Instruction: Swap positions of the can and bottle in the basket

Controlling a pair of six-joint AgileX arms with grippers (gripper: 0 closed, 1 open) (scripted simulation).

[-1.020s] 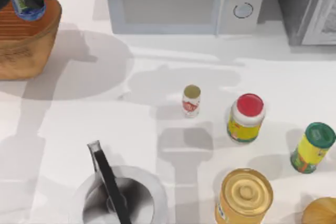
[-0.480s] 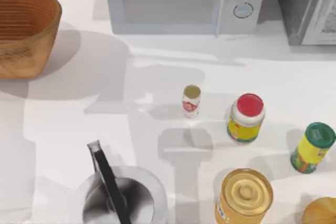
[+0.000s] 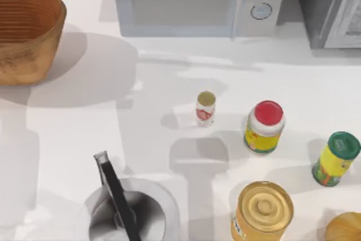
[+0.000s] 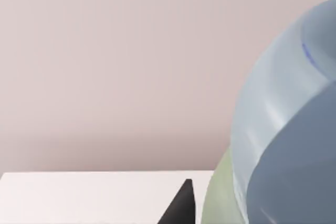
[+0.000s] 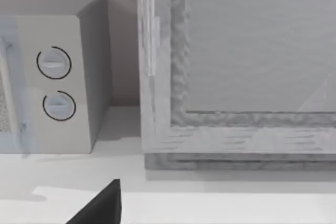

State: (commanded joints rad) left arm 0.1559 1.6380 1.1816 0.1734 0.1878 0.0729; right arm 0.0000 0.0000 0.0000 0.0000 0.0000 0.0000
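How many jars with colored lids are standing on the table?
2. The red-lidded jar stands right of the little can. The green-lidded jar stands near the table's right edge. More may be hidden outside the picture.

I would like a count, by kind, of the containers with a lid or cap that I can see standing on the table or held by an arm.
Can: 1
Jars, the red-capped jar and the green-capped jar: 2
Yellow tin with a gold lid: 1
Bottle, seen close up in the left wrist view: 1
Total: 5
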